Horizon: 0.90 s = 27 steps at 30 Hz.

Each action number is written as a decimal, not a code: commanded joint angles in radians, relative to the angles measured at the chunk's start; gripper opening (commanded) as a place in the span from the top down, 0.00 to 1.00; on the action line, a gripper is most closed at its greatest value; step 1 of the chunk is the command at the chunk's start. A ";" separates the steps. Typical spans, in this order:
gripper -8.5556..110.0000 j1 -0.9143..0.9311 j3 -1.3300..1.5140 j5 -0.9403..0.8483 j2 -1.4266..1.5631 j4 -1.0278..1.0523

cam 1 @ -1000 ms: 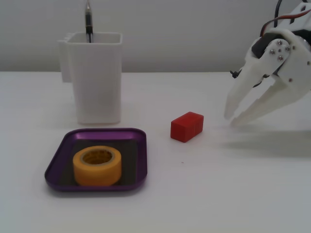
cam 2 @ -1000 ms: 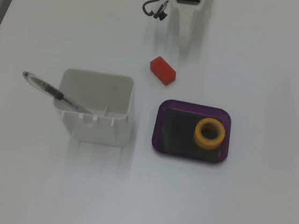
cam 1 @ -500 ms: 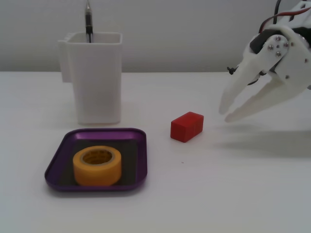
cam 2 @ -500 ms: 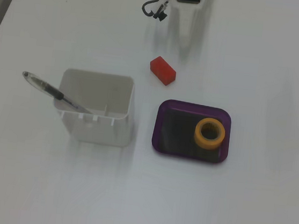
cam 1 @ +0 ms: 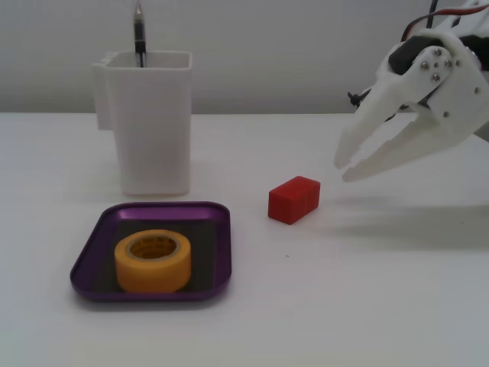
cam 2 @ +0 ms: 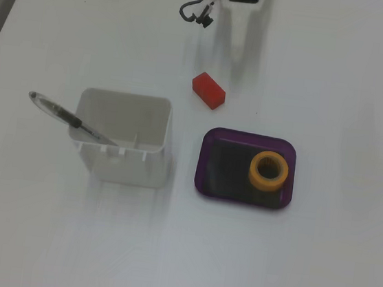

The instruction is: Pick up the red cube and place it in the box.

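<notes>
- the red cube lay on the white table, alone, with bare table on every side of it.
- the purple box stood near the cube, to its left in the low side view, and the two were not touching.
- a yellow tape roll lay flat inside the box, so a part of the dark floor was already taken.
- a tall white container stood just behind the box in the side view, with a pen standing up in it.
- the gripper hung in the air at the right of the side view, higher than the cube and apart from it; its two white fingers were spread a little at the tips and held nothing.
- nothing stood between the gripper and the cube.
- the view from above showed the cube lying at an angle to the box, and the tape roll sat toward the right side of the box.
- from above the pen leaned out over the left rim of the container.
- from above only a narrow white part of the arm came in from the top edge; the opening of the fingers could not be seen there.
</notes>
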 commanded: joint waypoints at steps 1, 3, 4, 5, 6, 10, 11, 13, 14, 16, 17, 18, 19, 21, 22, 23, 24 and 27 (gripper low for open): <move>0.93 0.005 -0.052 -0.009 0.064 -0.008; 0.92 0.005 -0.054 -0.009 0.064 -0.017; 0.90 0.005 -0.054 -0.009 0.064 -0.021; 0.88 0.008 -0.054 -0.009 0.064 -0.023; 0.86 0.023 -0.054 -0.008 0.064 -0.025; 0.81 0.118 -0.055 -0.005 0.064 -0.052; 0.81 0.132 -0.055 -0.005 0.063 -0.067; 0.81 0.140 -0.069 -0.006 0.061 -0.092; 0.81 0.138 -0.092 -0.006 0.052 -0.097; 0.81 0.138 -0.146 -0.003 -0.014 -0.101; 0.81 0.138 -0.181 0.000 -0.067 -0.101; 0.81 0.140 -0.222 0.018 -0.133 -0.100; 0.81 0.141 -0.270 0.052 -0.212 -0.094; 0.81 0.138 -0.387 0.129 -0.385 -0.078; 0.80 0.137 -0.443 0.160 -0.476 -0.054; 0.80 0.137 -0.500 0.189 -0.563 -0.025; 0.80 0.133 -0.557 0.219 -0.653 0.006; 0.79 0.087 -0.721 0.318 -0.881 0.104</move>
